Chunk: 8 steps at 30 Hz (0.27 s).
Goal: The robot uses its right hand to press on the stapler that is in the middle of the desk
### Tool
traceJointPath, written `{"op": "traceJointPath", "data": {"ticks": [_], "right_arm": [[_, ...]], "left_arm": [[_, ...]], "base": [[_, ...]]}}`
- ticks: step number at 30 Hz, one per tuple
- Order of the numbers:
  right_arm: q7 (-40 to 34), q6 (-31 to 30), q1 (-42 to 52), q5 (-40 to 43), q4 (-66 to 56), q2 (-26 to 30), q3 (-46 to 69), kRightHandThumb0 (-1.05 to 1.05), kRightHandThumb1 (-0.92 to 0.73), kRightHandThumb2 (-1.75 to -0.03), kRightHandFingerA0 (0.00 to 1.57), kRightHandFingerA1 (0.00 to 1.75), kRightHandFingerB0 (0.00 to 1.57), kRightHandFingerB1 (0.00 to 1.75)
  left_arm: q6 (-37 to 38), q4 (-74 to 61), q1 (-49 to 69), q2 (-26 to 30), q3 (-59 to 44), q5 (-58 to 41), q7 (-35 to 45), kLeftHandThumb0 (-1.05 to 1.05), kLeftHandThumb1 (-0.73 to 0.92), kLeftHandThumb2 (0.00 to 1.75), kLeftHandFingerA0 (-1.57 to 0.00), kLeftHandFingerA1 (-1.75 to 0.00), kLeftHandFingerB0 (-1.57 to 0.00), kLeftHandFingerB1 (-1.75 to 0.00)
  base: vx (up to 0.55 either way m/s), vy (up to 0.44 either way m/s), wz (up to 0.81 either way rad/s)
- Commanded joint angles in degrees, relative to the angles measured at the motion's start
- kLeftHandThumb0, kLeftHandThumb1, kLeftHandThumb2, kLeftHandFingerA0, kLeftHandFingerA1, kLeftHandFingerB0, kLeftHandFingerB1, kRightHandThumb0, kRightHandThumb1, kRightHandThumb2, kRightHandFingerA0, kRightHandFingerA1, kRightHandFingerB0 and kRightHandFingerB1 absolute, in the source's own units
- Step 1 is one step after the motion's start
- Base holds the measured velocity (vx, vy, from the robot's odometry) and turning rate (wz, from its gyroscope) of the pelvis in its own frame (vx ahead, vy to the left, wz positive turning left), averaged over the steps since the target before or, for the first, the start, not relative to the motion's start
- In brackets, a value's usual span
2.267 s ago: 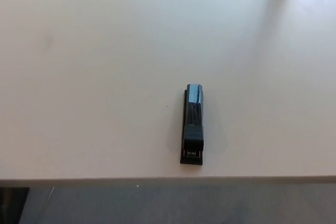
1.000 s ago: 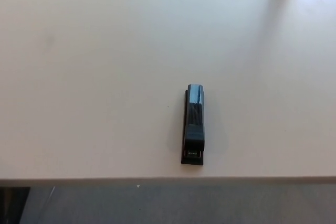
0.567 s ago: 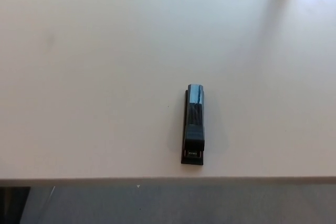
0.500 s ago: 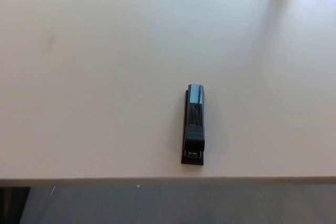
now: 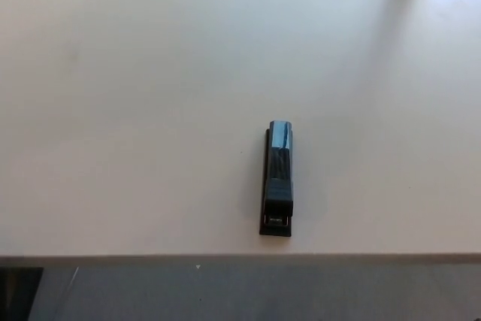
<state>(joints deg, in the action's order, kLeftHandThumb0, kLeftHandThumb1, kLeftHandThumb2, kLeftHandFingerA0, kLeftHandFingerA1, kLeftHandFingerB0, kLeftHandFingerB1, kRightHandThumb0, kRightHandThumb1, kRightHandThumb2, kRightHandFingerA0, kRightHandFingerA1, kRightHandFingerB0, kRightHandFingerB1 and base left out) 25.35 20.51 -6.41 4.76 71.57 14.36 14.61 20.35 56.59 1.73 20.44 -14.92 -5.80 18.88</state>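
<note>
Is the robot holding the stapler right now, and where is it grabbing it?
No. Nothing is held: neither robot hand shows in the head view. The stapler lies alone on the desk, near its front edge.

desk [image 5: 150, 110]: pale, bare | floor [image 5: 263, 291]: grey | light: upper right

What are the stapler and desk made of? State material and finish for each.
Stapler: looks like glossy black plastic or painted metal, given the bright bluish glare on its far end; a small metal glint shows at the near end. Desk: a smooth, matte, cream surface, probably laminate; no grain is visible.
</note>
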Motion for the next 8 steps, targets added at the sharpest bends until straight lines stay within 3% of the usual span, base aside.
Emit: {"op": "traceJointPath", "data": {"ticks": [1,8], "right_arm": [[-0.7,1.3,0.2,0.2,0.4,0.3,0.0,-1.03,-0.78,-1.13,0.00,0.02,0.00,0.00],[-1.9,1.9,-0.3,-0.9,1.0,0.5,-1.1,-1.02,-0.81,-1.14,0.00,0.03,0.00,0.00]], "left_arm": [[-1.7,0.6,-0.3,1.0,0.0,0.2,-1.2,-0.68,0.92,0.73,-0.05,-0.30,-0.06,-0.30],[-1.5,0.4,-0.2,1.0,-0.4,-0.7,0.2,-0.65,0.92,0.76,-0.04,-0.30,-0.06,-0.31]], "base": [[0.00,0.000,0.00],[0.00,0.000,0.00]]}}
